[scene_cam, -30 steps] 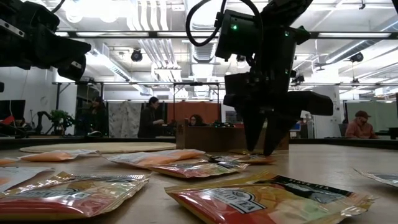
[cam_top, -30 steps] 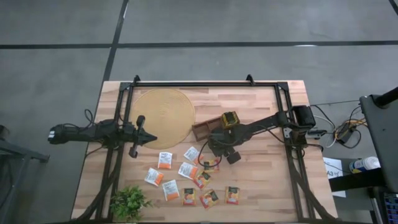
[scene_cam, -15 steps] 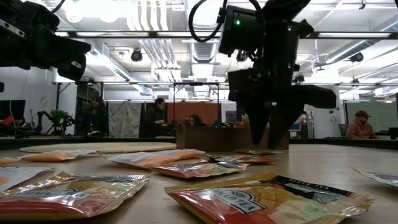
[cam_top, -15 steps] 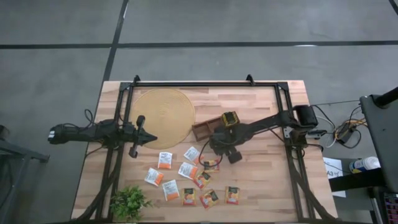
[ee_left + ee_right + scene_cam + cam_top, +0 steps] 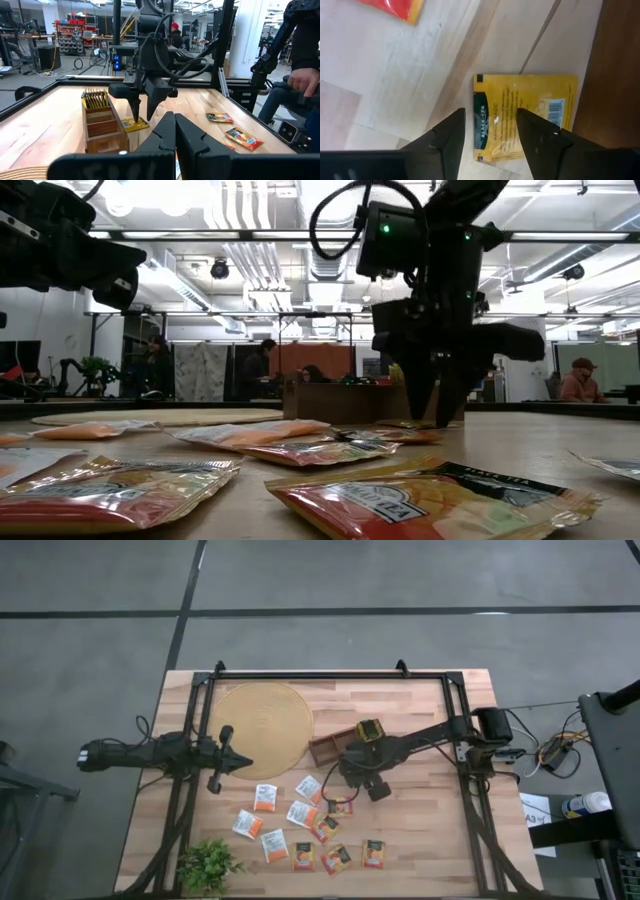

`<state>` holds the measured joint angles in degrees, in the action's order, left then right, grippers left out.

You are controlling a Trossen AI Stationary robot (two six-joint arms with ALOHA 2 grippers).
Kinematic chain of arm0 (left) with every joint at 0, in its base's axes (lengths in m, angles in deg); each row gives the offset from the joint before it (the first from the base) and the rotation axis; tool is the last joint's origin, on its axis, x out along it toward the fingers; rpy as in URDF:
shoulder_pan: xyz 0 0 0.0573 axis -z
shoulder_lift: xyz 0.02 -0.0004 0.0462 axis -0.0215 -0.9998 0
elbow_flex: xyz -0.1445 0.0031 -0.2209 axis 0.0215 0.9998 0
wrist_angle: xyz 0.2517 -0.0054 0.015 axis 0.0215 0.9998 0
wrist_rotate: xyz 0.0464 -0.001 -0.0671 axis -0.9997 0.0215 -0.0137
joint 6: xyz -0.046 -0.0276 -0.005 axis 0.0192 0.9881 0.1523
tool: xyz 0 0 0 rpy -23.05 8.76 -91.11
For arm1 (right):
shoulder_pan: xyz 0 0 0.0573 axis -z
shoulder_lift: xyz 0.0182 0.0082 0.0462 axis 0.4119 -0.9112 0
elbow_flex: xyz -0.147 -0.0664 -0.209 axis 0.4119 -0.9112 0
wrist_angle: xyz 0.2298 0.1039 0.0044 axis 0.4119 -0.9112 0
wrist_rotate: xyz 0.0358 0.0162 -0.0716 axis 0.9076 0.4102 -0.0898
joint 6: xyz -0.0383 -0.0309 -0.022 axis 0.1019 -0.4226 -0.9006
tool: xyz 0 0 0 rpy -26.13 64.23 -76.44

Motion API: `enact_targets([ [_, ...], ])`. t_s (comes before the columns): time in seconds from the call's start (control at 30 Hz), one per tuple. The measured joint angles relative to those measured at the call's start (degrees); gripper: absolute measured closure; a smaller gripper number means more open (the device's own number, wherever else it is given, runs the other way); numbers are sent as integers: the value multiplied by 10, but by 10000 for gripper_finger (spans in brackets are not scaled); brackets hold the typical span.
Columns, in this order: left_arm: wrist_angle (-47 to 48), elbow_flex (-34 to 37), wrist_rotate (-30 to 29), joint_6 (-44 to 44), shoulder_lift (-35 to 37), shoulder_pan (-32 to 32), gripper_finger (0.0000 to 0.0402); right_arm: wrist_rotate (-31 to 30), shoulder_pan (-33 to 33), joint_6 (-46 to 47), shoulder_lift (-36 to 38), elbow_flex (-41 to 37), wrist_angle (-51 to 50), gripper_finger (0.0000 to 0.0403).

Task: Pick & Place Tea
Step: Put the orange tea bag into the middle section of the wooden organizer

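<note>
On pale wooden tabletop [image 5: 420,800], right gripper [image 5: 490,132] hangs open over flat yellow tea sachet [image 5: 520,112] beside brown wooden compartment tray [image 5: 335,746]; it should descend squarely, straddling an edge, while the shut left gripper [image 5: 238,764] waits well left of that tray.

Glossy foil-like tea sachets [image 5: 430,500] on a matt, pale planked wood table [image 5: 420,840]

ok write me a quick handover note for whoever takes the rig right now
Right hand: open, pointing down over a yellow tea sachet lying flat beside the wooden tray; nothing gripped.
Left hand: shut, empty, waiting at the round mat.
Done: one tray compartment holds yellow sachets.
Left: grasp this sachet, then the loose sachets on the table's near side.
</note>
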<state>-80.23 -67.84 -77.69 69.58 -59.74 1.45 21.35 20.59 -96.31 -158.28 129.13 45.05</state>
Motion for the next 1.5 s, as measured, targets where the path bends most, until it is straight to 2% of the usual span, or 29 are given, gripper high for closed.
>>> enact_targets([
  [0.17, 0, 0, 0, 0, 0, 0, 401, 1, 1, -9, 1, -17, 21, 232],
  [0.27, 0, 0, 0, 0, 0, 0, 401, 4, 3, -10, 1, -20, 25, 251],
  [0.57, 0, 0, 0, 0, 0, 0, 401, -3, 6, -16, 0, -19, 44, 385],
  [0.7, 0, 0, 0, 0, 0, 0, 401, -14, 7, -21, 5, -14, 26, 394],
  [0.9, 1, 0, 0, 0, 0, 0, 401, -2, 10, -26, 44, 31, -85, 395],
  [1.07, 0, 0, 0, 0, 0, 0, 401, 42, 21, -58, 77, 85, -173, 395],
  [1.3, 0, 0, 0, 0, -1, 0, 401, 144, 75, -122, 77, 181, -294, 395],
  [1.5, 0, 0, 0, 0, -1, 0, 401, 160, 124, -186, 65, 234, -326, 395],
])
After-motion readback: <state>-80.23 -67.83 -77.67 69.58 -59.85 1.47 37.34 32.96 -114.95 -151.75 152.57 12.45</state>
